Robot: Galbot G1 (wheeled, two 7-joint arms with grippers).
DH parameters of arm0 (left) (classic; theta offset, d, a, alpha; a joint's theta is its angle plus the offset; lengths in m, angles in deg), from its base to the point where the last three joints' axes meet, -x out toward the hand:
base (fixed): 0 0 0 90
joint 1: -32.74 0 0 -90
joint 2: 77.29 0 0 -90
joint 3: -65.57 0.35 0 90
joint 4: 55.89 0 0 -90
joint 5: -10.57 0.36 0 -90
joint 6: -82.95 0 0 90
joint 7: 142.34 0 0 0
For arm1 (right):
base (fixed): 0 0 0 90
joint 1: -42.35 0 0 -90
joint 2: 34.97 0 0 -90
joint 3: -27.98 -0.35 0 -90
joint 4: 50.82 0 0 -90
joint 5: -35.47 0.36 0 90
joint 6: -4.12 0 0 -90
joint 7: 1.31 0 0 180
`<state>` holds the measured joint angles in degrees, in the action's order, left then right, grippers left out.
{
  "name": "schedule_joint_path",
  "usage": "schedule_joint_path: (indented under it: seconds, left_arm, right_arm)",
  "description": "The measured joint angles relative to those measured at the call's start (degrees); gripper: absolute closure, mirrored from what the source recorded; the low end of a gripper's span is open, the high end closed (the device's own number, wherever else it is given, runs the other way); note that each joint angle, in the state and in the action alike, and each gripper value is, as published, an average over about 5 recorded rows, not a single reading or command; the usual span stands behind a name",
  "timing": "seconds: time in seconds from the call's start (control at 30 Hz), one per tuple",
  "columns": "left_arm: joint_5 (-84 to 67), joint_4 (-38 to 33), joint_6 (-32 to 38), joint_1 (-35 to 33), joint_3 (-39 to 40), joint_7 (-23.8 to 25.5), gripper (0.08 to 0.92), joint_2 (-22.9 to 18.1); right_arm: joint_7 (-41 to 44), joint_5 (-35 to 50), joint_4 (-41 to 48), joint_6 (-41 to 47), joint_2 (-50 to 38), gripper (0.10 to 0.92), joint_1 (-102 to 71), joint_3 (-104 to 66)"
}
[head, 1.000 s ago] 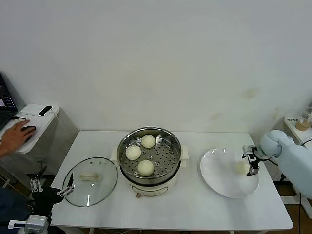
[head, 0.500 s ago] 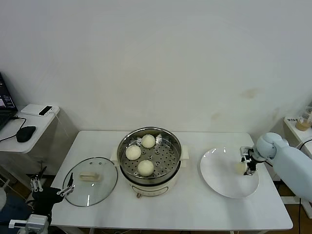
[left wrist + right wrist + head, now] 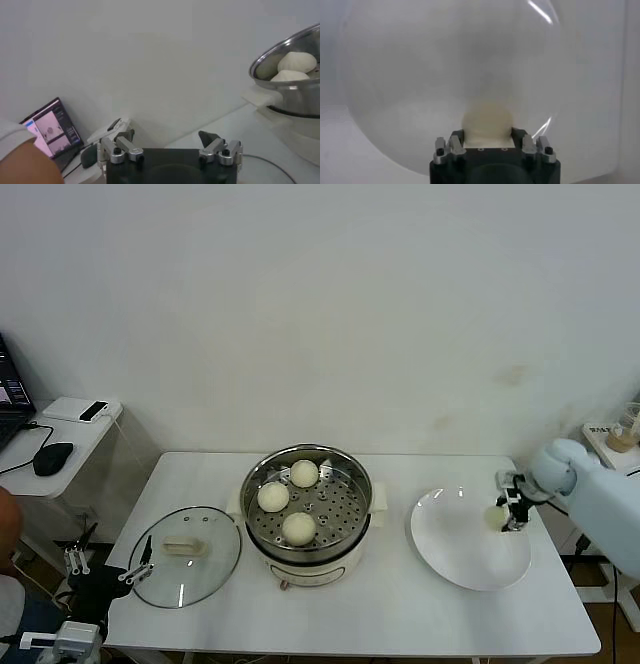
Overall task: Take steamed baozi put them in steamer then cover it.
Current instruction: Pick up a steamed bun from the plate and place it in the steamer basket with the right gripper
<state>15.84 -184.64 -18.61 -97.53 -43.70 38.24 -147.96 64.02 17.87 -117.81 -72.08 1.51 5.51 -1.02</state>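
Now that the right tool (image 3: 503, 513) has pinched shut on the last bun (image 3: 495, 514), which a second ago sat on the plate (image 3: 455, 559) between wide-spread fingers, the bun is gripped but still rests on the plate near its right edge. In the right wrist view the fingers (image 3: 456, 141) press against both sides of the bun (image 3: 487, 122). Three buns (image 3: 286, 498) already lie on the perforated tray of the steamer (image 3: 307, 514) (mid-bench), so this pick-up looks like the final carry before covering. The glass lid (image 3: 185, 555) rests flat on the bench (image 3: 390, 614) left of the steamer. Parked in the air near the lid, the left tool (image 3: 170, 150) is spread and empty.
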Motion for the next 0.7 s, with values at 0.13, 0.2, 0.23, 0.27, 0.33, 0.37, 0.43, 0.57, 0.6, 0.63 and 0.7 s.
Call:
schedule_joint_path:
  seconds: [0.13, 0.2, 0.23, 0.27, 0.33, 0.37, 0.43, 0.57, 0.6, 0.63, 0.7]
  left_arm:
    - [-0.1, 0.0, 0.0, 0.3, 0.0, 0.0, 0.177, -0.1]
    - [-0.1, 0.0, 0.0, 0.3, 0.1, 0.0, 0.177, -0.1]
    - [-0.1, 0.1, 0.0, 0.3, 0.1, 0.0, 0.177, -0.1]
    - [-0.1, 0.1, 0.0, 0.3, 0.1, 0.0, 0.177, -0.1]
    - [-0.1, 0.0, 0.0, 0.4, 0.2, 0.0, 0.177, -0.2]
    - [-0.1, 0.0, 0.0, 0.4, 0.2, 0.0, 0.177, -0.2]
    - [-0.1, -0.1, 0.0, 0.5, 0.2, 0.0, 0.177, -0.3]
    - [0.0, -0.1, 0.0, 0.6, 0.3, 0.0, 0.177, -0.3]
    - [0.0, -0.2, 0.0, 0.7, 0.3, 0.0, 0.177, -0.3]
    - [0.0, -0.2, 0.0, 0.7, 0.2, 0.0, 0.177, -0.2]
    - [0.0, -0.1, 0.0, 0.8, 0.1, 0.0, 0.177, -0.1]
  right_arm:
    - [0.5, 4.4, -3.3, 1.5, -1.0, 0.423, 5.7, 4.5]
    - [0.5, 6.8, -4.9, 2.4, -1.1, 0.423, 8.9, 7.0]
    - [0.4, 8.0, -5.7, 2.8, -1.0, 0.423, 10.6, 8.2]
    - [0.3, 9.2, -6.5, 3.3, -0.9, 0.423, 12.4, 9.5]
    - [0.0, 11.7, -7.9, 4.4, -0.4, 0.421, 15.9, 12.1]
    - [-0.2, 13.0, -8.6, 4.9, -0.1, 0.419, 17.7, 13.5]
    - [-0.8, 15.5, -10.0, 6.2, 0.8, 0.416, 21.2, 16.2]
    - [-2.1, 20.8, -12.8, 8.9, 3.3, 0.414, 27.7, 21.4]
    - [-2.4, 22.1, -13.4, 9.6, 4.0, 0.414, 29.1, 22.6]
    - [-2.8, 23.4, -13.9, 10.3, 4.8, 0.414, 30.4, 23.8]
    - [-3.7, 25.9, -14.8, 11.8, 6.5, 0.414, 32.7, 25.9]
